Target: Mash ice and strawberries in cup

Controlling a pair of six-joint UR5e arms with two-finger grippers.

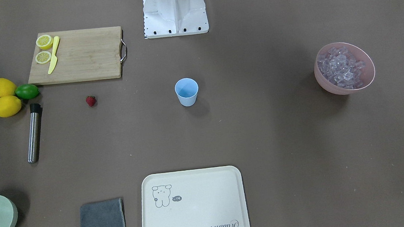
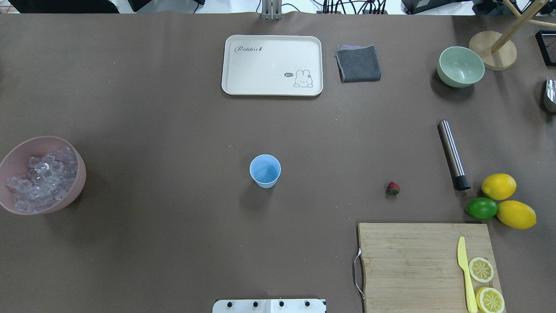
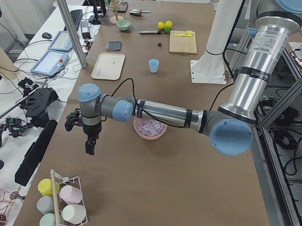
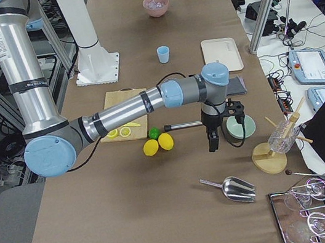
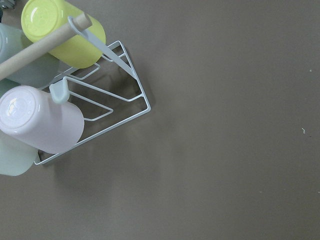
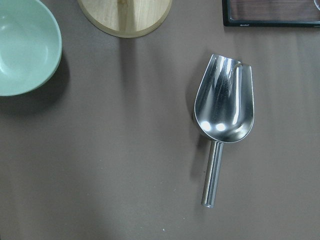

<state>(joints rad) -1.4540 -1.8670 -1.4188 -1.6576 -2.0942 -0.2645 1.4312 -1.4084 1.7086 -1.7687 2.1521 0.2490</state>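
Observation:
The light-blue cup stands upright and empty mid-table, also in the overhead view. The red strawberry lies on the table between the cup and the cutting board. The ice fills a pink bowl at the table's left end. My left gripper hangs over bare table beyond the pink bowl, far from the cup. My right gripper hangs by the pale green bowl. Both show only in side views, so I cannot tell whether they are open or shut.
A steel muddler lies near two lemons and a lime. A cutting board bears lemon halves and a yellow knife. A cream tray and grey cloth sit far. A steel scoop lies below the right wrist; a cup rack below the left.

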